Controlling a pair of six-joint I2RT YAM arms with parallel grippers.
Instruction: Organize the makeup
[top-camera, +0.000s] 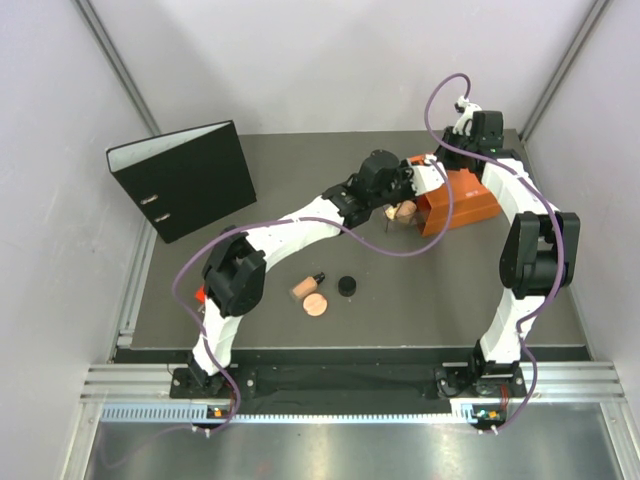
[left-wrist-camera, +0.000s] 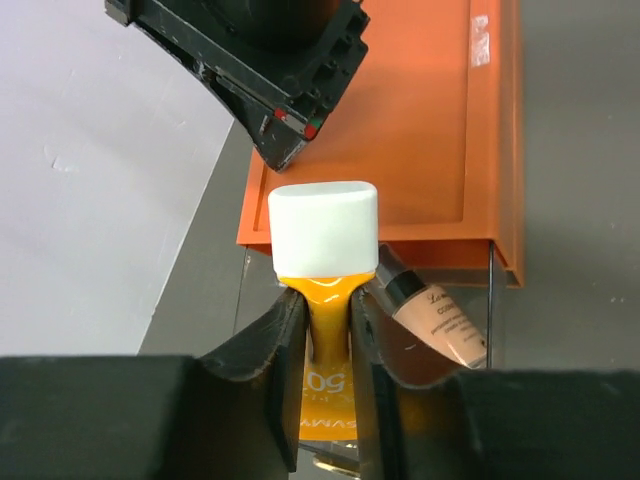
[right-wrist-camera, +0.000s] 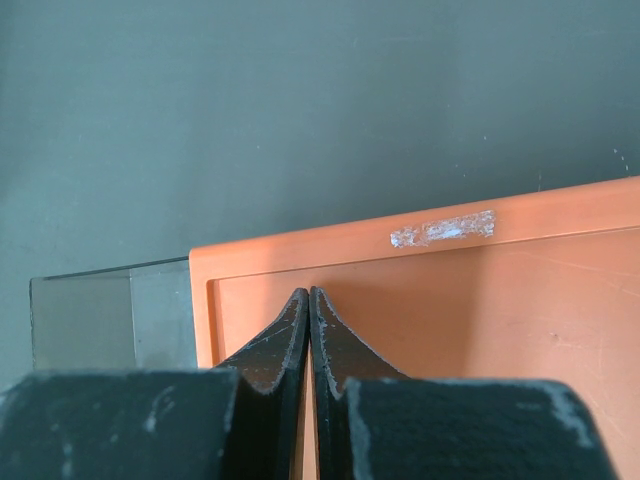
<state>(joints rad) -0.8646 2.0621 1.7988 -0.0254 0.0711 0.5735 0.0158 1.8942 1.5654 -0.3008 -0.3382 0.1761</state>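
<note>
1. The orange box (left-wrist-camera: 420, 130) sits far right on the bench (top-camera: 430, 290), a clear tray (right-wrist-camera: 110, 310) jutting from under it.
2. The left gripper (left-wrist-camera: 326, 300) clamps the yellow tube (left-wrist-camera: 322, 250), white cap leading, long axis aimed at that tray just ahead.
3. The right gripper (right-wrist-camera: 309, 295), fingers pinched together on nothing, hangs over the box's top.

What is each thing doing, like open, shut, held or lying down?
Left pincer: shut on the yellow tube.
Yellow tube: held, white cap on.
Right pincer: shut, tips on the orange box.
Clear drawer: pulled out.
Cream bottle: lying in the drawer.
Binder: shut, standing.
Brown bottle: lying on its side.
Compact: shut, flat.
Black jar: upright.
</note>
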